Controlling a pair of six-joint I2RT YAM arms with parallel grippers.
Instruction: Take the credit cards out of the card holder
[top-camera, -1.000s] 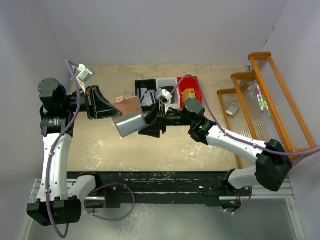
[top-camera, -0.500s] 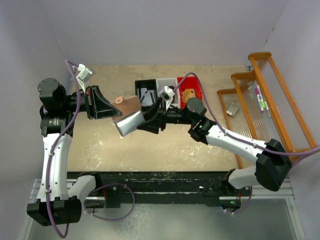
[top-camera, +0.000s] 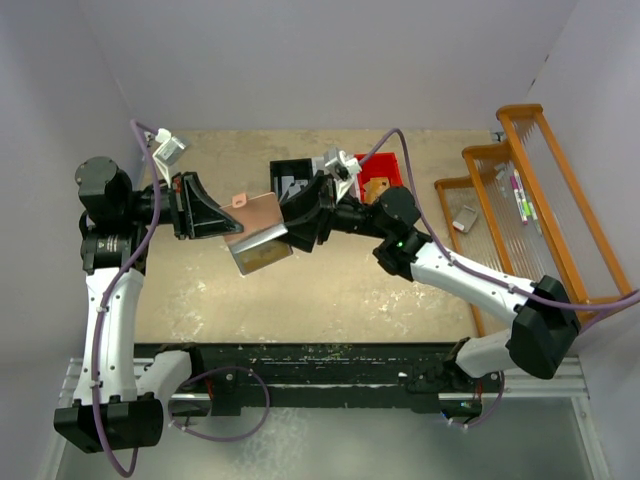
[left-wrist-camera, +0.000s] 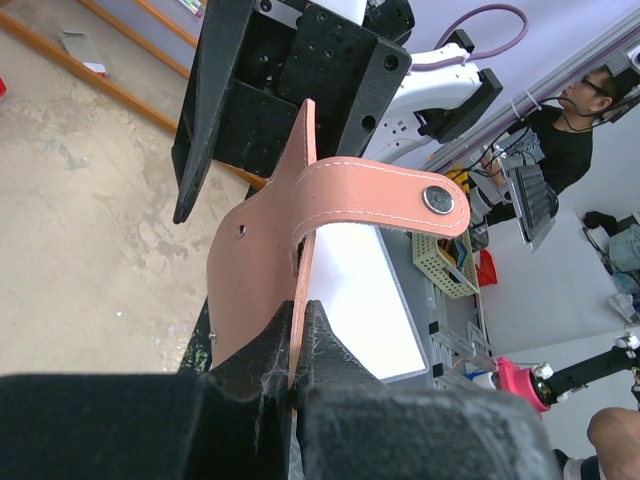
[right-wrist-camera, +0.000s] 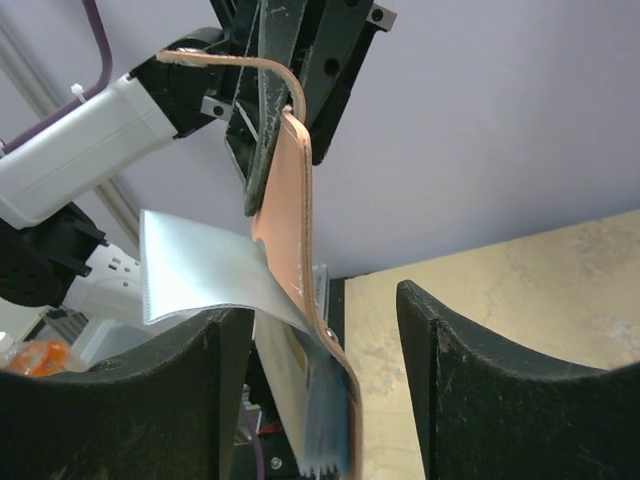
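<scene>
Above the table (top-camera: 340, 290), near its middle, the left gripper (left-wrist-camera: 300, 345) pinches 1 flap of the card holder (left-wrist-camera: 290, 240), holding it aloft so the right gripper (right-wrist-camera: 318, 305) can reach inside. That pincer's 2 fingers stand spread, straddling the holder where a grey credit card (right-wrist-camera: 195, 265) appears to protrude.

Salmon-pink card holder (left-wrist-camera: 340, 190), blue-grey inside
</scene>
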